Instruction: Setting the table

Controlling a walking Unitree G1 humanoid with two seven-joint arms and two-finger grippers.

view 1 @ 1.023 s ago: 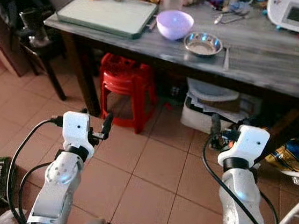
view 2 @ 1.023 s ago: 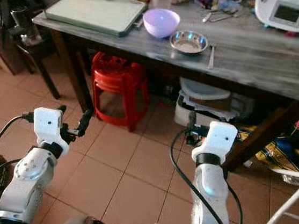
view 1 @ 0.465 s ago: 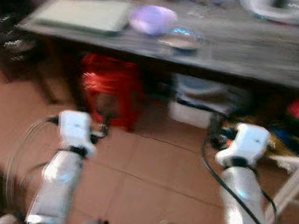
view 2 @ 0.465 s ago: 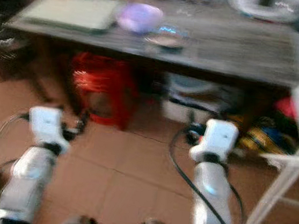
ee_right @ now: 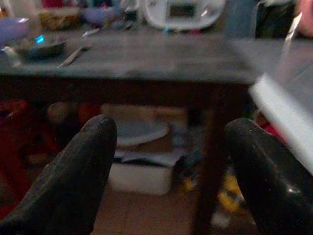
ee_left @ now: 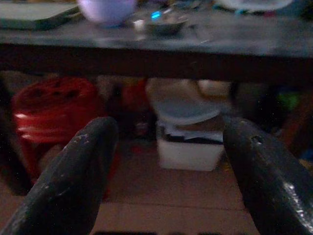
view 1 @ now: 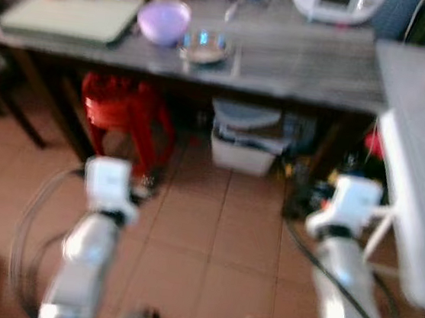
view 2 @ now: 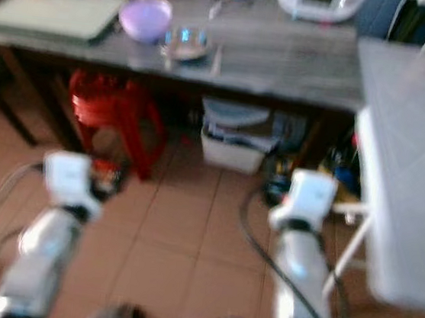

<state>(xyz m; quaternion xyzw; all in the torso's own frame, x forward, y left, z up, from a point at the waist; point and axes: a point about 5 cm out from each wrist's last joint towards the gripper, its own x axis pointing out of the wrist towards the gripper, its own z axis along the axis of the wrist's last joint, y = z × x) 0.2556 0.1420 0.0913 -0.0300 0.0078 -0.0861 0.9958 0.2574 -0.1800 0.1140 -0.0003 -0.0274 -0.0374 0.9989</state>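
Observation:
A grey wooden table (view 1: 301, 58) stands ahead, blurred. On it are a purple bowl (view 1: 164, 20), a steel bowl (view 1: 204, 47), a spoon (ee_right: 73, 55) and a pale green board (view 1: 71, 14). Both arms are held at about table height, well short of the table. My left gripper (ee_left: 168, 125) is open with nothing between its fingers and faces the space under the table. My right gripper (ee_right: 171, 122) is also open and empty, and faces the table's right part.
A red stool (view 1: 122, 106) and a white box (view 1: 247, 136) sit under the table. A white appliance (view 1: 336, 0) stands at the table's back. A second pale table (view 1: 420, 152) with white legs is close on the right.
The whole view has shifted: the table's things now sit further left, and the pale table has come into view on the right. Both arms keep their pose.

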